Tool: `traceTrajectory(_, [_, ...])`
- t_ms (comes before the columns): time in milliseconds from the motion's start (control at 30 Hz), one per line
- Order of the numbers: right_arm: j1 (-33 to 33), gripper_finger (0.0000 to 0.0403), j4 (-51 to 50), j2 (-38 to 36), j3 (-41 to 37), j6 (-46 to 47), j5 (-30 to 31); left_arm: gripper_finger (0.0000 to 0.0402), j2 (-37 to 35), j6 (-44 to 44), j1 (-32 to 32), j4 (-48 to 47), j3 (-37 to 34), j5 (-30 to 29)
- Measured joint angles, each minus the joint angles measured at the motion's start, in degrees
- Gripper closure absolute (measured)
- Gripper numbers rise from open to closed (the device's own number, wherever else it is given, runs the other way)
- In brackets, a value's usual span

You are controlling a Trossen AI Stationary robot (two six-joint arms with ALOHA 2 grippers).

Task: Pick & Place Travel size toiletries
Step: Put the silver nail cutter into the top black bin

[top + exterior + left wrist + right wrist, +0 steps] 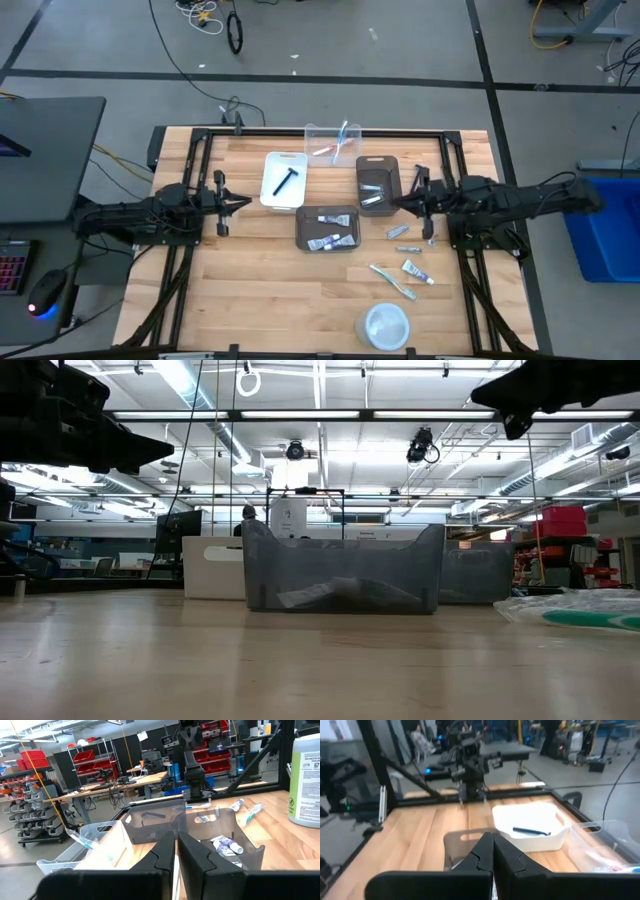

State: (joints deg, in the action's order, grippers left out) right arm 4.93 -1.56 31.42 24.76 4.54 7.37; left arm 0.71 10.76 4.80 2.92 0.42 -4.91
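Note:
The toiletries are spread over bins and table. A black razor (287,181) lies in the white bin (270,190). Toothbrushes (340,138) lie in the clear bin (312,133), two silvery tubes (372,200) in one dark grey bin (378,163), and small tubes (330,241) in the other (303,229). Two small tubes (398,232), a toothpaste tube (418,271) and a toothbrush (392,281) lie loose on the wood. My left gripper (243,203) (176,851) hovers shut left of the white bin. My right gripper (393,203) (493,851) hovers shut by the dark bin's right side, empty.
A round white container (386,325) with a green label (302,780) stands near the table's near edge. A black frame (320,132) runs around the table top. In the low view a grey bin (340,575) stands mid-table and a wrapped item (585,610) lies at right.

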Motion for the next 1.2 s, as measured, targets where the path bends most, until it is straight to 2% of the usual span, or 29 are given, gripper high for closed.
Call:
traceTrajectory(233, [0.0,0.0402,-0.4,7.7,2.6,-0.7,-0.6,0.0374,0.0,0.0,0.0,0.0,0.0,0.0])
traceTrajectory(433, [0.4,0.0402,-4.9,12.3,5.1,-0.5,-3.4,0.0374,0.0,0.0,0.0,0.0,0.0,0.0])
traceTrajectory(633, [2.5,0.0402,-9.7,16.0,9.8,-0.5,-3.5,0.0374,0.0,0.0,0.0,0.0,0.0,0.0])
traceTrajectory(933, [5.8,0.0402,-22.1,22.2,19.5,7.0,-3.4,0.0374,0.0,0.0,0.0,0.0,0.0,0.0])
traceTrajectory(1200, [8.0,0.0398,-25.8,27.3,20.6,11.9,-3.4,0.0374,0.0,0.0,0.0,0.0,0.0,0.0])
